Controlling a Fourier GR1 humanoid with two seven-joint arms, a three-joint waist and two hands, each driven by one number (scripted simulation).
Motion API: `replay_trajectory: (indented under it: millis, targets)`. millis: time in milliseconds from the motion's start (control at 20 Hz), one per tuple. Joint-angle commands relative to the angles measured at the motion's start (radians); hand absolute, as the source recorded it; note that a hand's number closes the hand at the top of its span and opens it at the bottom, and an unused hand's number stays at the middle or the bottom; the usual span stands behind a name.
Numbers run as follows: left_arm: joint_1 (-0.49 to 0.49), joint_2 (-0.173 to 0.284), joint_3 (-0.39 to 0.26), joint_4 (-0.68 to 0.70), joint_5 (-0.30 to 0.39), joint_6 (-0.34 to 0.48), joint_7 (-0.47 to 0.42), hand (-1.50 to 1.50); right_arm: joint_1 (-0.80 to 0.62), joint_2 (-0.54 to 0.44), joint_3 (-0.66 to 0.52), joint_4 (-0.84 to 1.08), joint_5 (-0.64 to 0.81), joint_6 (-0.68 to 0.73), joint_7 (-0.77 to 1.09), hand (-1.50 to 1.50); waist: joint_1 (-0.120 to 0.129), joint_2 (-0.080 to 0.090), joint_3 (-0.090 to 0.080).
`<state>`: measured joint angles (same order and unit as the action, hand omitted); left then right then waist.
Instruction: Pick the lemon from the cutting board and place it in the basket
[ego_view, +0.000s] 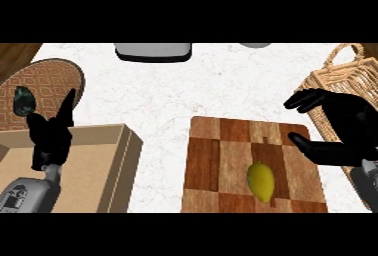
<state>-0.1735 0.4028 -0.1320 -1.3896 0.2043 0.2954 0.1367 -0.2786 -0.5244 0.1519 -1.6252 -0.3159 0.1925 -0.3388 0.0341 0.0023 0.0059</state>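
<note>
In the head view, the lemon (260, 181) is lying on the cutting board (221, 160), right of the board's middle and toward its near edge, its long axis running roughly from far to near. Nothing is touching it. The board is sitting on the white marbled counter (184, 95), near the counter's near edge and right of centre.

The right hand (336, 127) is hovering over the board's far right corner, between the lemon and the wicker basket (336, 82). Its fingers are spread and only slightly bent, thumb pointing across the board's right edge, and it is holding nothing. The basket is standing at the counter's right edge, just beside the board's far right corner, and no lemon is showing in the part of it that is in view.

The left hand (52, 132) is resting at the left, fingers straight and pointing up, over the far edge of a light wooden box (88, 170) that is occupying the near left corner. Beyond it, a round patterned mat (44, 80) is lying at the left edge with a small dark object (24, 100) on it. A grey and black appliance (153, 51) is sitting at the counter's far edge.

Judging from this, the task is barely under way: the lemon is not yet grasped, so the pick, the carry toward the right edge and the release in the basket are all left to do.
</note>
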Motion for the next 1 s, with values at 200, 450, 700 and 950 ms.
replay_trajectory:
  millis: [200, 450, 700, 950]
  targets:
    - [-0.035, 0.04, 0.038, 0.023, 0.085, -0.129, 0.024, 0.0, 0.073, 0.238, 0.37, -0.165, 0.485, -0.305, -0.014, -1.5, -0.039, -0.007, -0.007]
    - [-0.018, 0.047, 0.033, 0.006, 0.086, -0.134, 0.052, 0.0, -0.037, 0.232, 0.404, -0.333, 0.545, -0.276, 0.507, -1.5, -0.042, -0.011, -0.009]
    - [-0.005, 0.055, 0.034, 0.002, 0.076, -0.128, 0.048, 0.0, -0.172, 0.072, 0.38, -0.351, 0.635, -0.109, 0.831, -1.5, -0.051, -0.023, -0.013]
    - [0.024, 0.078, 0.065, 0.005, 0.102, -0.163, 0.03, 0.0, -0.325, -0.084, 0.252, -0.358, 0.651, 0.07, 1.096, -1.5, -0.043, -0.021, -0.013]
